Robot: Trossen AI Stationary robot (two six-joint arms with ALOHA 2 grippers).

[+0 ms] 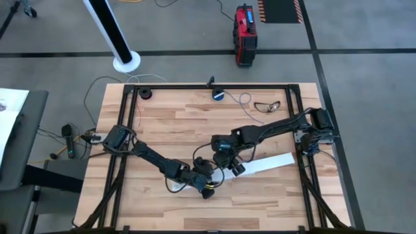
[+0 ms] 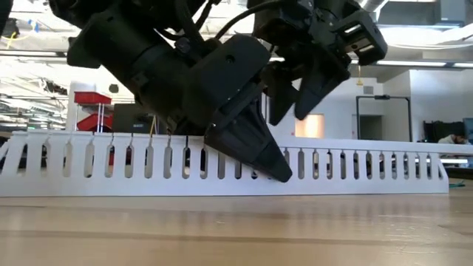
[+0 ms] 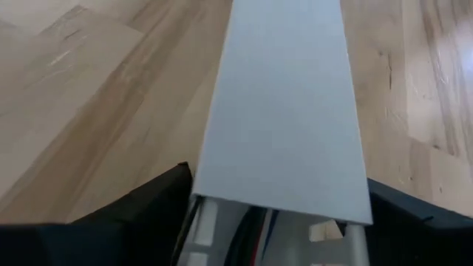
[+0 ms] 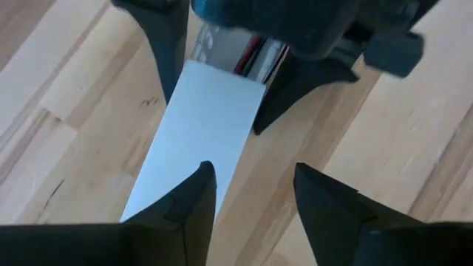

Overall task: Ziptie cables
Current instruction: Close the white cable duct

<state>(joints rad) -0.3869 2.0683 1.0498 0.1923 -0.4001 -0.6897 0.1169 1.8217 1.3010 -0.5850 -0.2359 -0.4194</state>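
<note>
Left gripper straddles the white slotted duct, fingers spread along its sides; right gripper hovers open, empty. Cables inside look thin, floppy — best pinched mid-bunch.

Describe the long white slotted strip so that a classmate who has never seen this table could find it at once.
Start at the wooden table and go to its near middle part, where both arms meet. The white strip lies flat there, running out toward the right edge. Unlike the thin wires nearby, it is broad, stiff, and has a slotted side wall.
</note>
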